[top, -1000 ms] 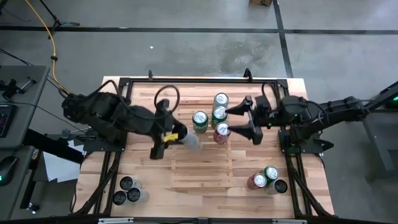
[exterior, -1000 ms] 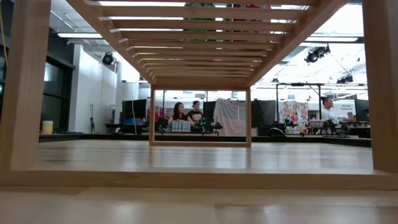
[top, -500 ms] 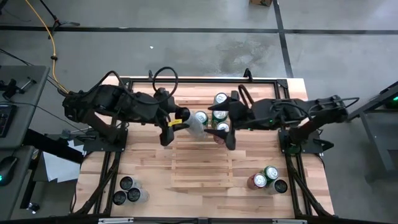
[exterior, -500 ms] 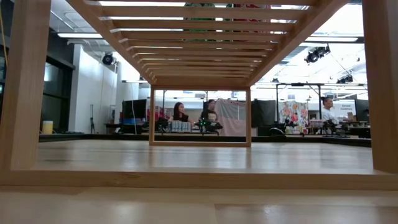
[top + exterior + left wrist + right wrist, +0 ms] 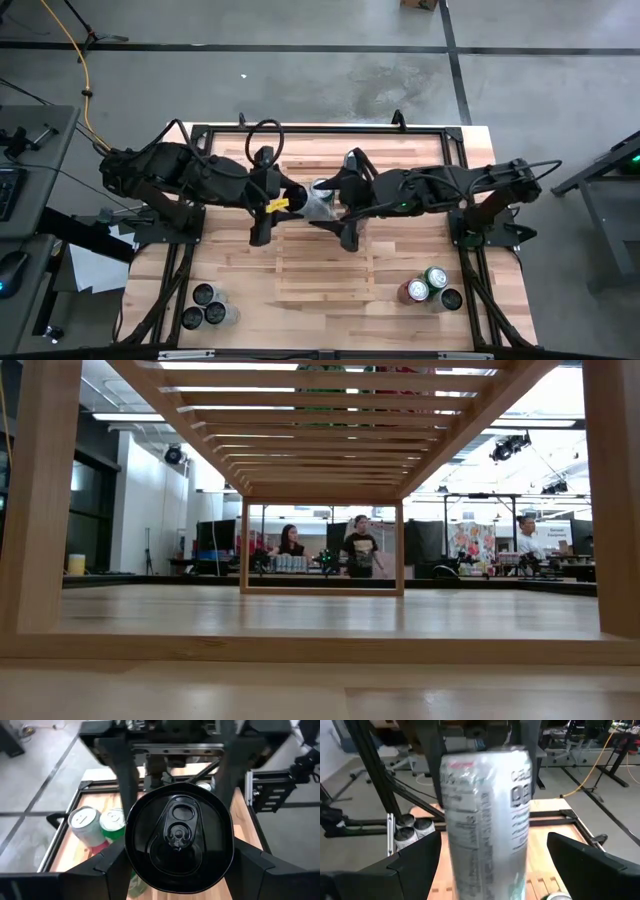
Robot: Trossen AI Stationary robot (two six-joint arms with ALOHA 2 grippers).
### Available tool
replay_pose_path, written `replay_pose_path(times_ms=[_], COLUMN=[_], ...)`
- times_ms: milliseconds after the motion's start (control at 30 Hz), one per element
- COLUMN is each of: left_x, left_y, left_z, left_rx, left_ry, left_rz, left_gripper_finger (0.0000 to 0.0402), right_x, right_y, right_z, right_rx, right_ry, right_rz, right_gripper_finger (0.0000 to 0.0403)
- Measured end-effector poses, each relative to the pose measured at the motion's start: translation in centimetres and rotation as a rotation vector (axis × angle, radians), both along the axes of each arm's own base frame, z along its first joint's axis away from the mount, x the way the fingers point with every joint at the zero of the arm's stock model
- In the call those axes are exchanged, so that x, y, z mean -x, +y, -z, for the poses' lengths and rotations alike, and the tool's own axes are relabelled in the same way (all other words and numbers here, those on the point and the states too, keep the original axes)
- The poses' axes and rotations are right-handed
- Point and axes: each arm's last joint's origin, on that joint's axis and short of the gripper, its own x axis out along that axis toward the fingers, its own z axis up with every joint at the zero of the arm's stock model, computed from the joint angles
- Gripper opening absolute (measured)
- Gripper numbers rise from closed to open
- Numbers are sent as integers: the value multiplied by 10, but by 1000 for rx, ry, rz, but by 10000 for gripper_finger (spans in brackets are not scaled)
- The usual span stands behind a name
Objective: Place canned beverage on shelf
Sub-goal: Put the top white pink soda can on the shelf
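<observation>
A silver canned beverage with a black top hangs in the air above the table's far middle. My left gripper is shut on it. My right gripper is open. Its two fingers stand wide on either side of the can and touch nothing. The shelf, a rack of pale slats, lies at the table's middle, nearer the front than both grippers. The low view looks beneath its slats and shows neither gripper. My left gripper pinches the can's round side wall between its two fingers, one on each side. It comes from the table's left, slanting a little downward. The can is lifted clear of the table and leans well over, its black top turned toward my left wrist.
A silver-topped can and a green can stand behind the held one. Dark cans sit at the near left corner, and more cans at the near right. People move in the room beyond.
My right gripper has swung from beside the standing cans toward the table's left. It has turned, and its open fingers now stand on either side of the can that my left gripper holds.
</observation>
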Motion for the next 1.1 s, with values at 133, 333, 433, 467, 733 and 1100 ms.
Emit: replay_pose_path(times_ms=[133, 333, 433, 467, 733, 1100], left_x=[0, -1, -2, -1, -1, 29], left_y=[-4, -5, -5, -5, -5, 4], left_z=[-2, -5, -5, -5, -6, -24], left_rx=[-37, -74, -71, -71, -26, 106], left_ry=[-16, -48, -54, -53, -57, -127], left_rz=[40, 57, 60, 59, 57, 40], left_gripper_finger=[231, 232, 232, 232, 252, 309], right_x=[0, -7, -7, -7, -5, 27], right_y=[1, 4, 3, 3, 3, -4], right_z=[0, 6, 6, 5, 3, -15], right_rx=[-33, -67, -75, -79, -100, -77], right_ry=[-3, 17, 14, 12, 0, 17], right_rz=[-21, -50, -45, -46, -51, -102], right_gripper_finger=[344, 309, 286, 278, 235, 235])
